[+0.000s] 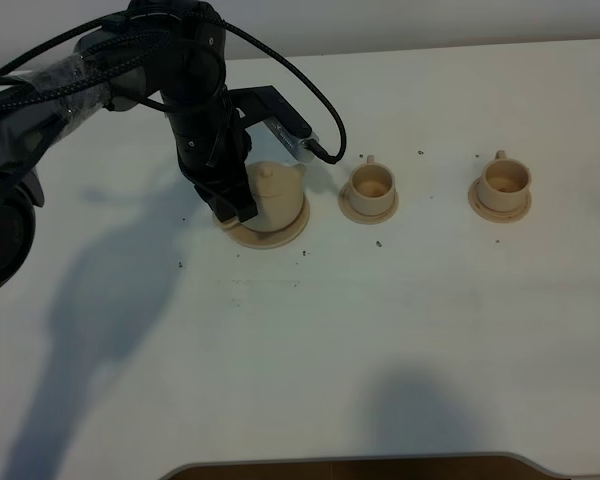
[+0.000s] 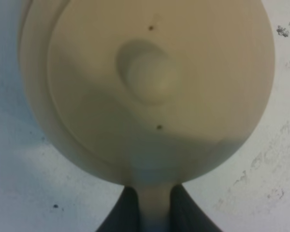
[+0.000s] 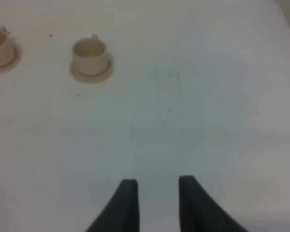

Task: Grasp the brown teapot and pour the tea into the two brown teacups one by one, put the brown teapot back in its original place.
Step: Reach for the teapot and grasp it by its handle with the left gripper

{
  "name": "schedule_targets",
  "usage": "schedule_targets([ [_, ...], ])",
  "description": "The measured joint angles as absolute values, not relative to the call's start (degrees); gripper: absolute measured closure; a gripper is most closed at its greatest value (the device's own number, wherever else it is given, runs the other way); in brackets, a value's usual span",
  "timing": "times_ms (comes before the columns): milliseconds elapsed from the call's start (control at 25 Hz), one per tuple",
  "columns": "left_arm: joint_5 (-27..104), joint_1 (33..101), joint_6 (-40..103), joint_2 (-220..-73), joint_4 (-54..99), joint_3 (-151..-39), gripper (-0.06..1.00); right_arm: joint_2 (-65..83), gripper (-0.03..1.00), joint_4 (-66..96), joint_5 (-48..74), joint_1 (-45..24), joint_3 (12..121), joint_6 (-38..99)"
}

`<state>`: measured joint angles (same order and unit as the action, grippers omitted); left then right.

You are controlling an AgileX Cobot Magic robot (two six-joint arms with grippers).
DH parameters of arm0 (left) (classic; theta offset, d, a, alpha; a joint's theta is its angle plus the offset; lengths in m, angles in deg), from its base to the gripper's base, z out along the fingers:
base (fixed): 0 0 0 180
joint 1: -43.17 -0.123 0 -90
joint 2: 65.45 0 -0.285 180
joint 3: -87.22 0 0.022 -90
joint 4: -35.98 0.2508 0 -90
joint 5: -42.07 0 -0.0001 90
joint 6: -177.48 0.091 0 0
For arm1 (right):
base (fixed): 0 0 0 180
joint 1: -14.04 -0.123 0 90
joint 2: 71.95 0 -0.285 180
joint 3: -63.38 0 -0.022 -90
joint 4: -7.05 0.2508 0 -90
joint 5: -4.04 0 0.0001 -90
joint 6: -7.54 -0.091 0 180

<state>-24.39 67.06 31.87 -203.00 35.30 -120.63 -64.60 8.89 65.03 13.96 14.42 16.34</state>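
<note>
Brown teapot (image 2: pixel 154 92) handle between left gripper (image 2: pixel 153 212) fingers

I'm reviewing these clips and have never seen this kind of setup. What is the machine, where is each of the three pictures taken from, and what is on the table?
It is a two-armed robot. The high view looks down on a white table. The other two pictures come from cameras on each wrist. The left gripper is closed on the handle of the brown teapot, which sits on its wide saucer. To its right stand two small teacups on saucers, the nearer and the farther. The right gripper holds nothing and hangs above bare table; only its wrist view shows it.
</note>
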Motion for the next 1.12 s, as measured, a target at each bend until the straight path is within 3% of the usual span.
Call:
schedule_targets([
  [640, -24.65, 67.06, 31.89, -203.68, 35.40, -120.63, 0.83, -64.60, 0.74, 8.89, 65.03, 13.96, 14.42, 16.34],
  [960, -25.18, 67.06, 31.89, -203.82, 35.22, -120.63, 0.59, -64.60, 0.74, 8.89, 65.03, 13.96, 14.42, 16.34],
  [1120, -26.15, 67.06, 31.89, -203.82, 35.04, -120.63, 0.55, -64.60, 0.74, 8.89, 65.03, 13.96, 14.42, 16.34],
])
